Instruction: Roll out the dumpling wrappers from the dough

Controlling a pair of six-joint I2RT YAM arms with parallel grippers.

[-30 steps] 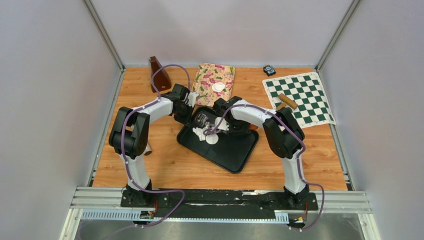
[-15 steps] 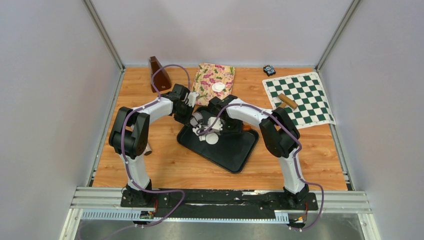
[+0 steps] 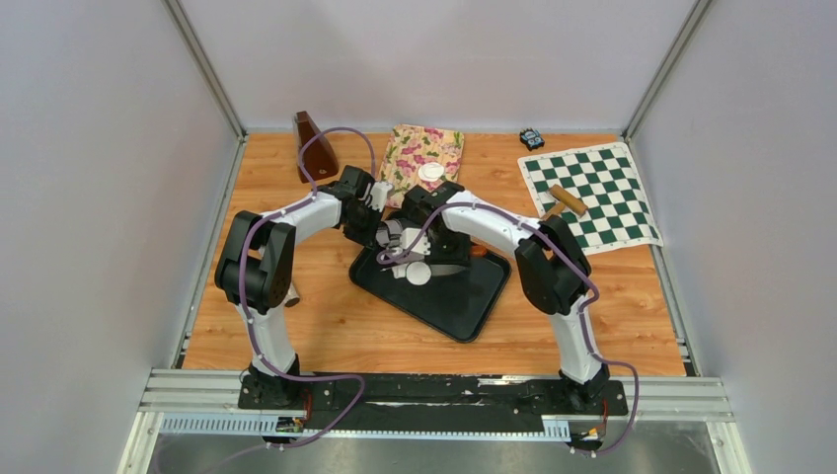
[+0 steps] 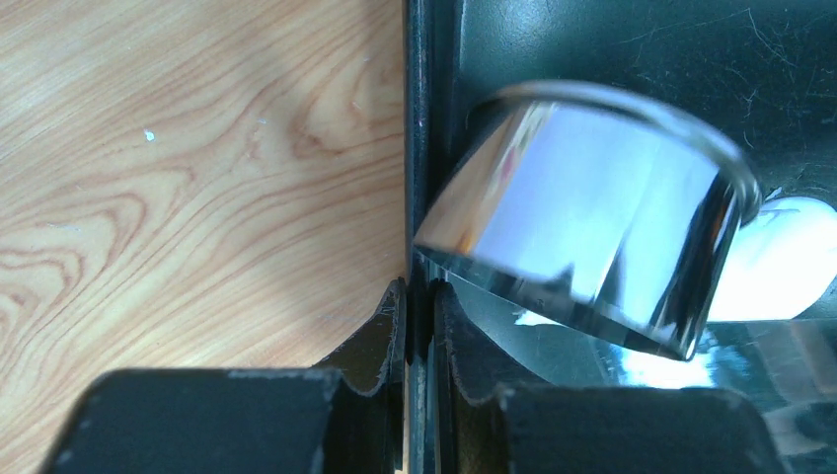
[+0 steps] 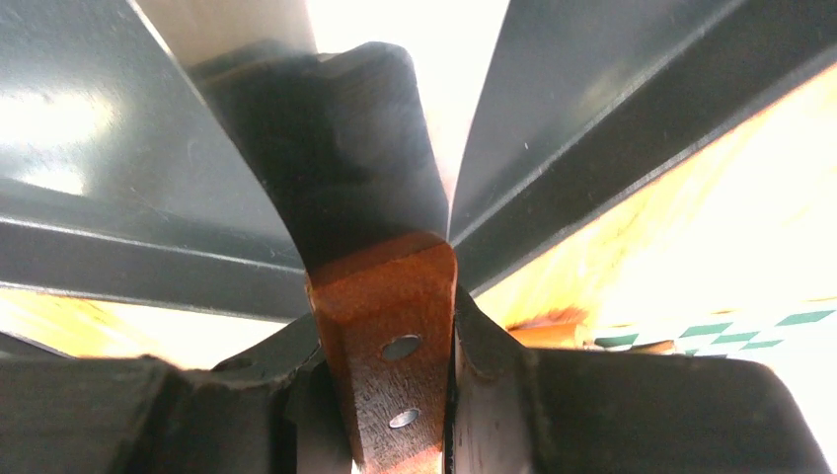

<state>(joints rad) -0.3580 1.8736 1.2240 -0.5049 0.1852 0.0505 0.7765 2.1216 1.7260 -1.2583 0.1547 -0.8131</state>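
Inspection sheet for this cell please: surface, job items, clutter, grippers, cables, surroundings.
Surface: wooden table, black tray in the middle.
Job's things: wrapper on the floral cloth; second wrapper and ring cutter in the tray; rolling pin on the chess mat.
Clutter: metronome and small black gadget at the back.
Grippers: left gripper shut on the tray's rim; right gripper shut on the spatula, by its wooden handle.
Cables: purple cables run along both arms.
Surroundings: grey walls; nothing else seen.

Wooden table: black tray centre, floral cloth behind, chequered mat right, brown metronome back-left.
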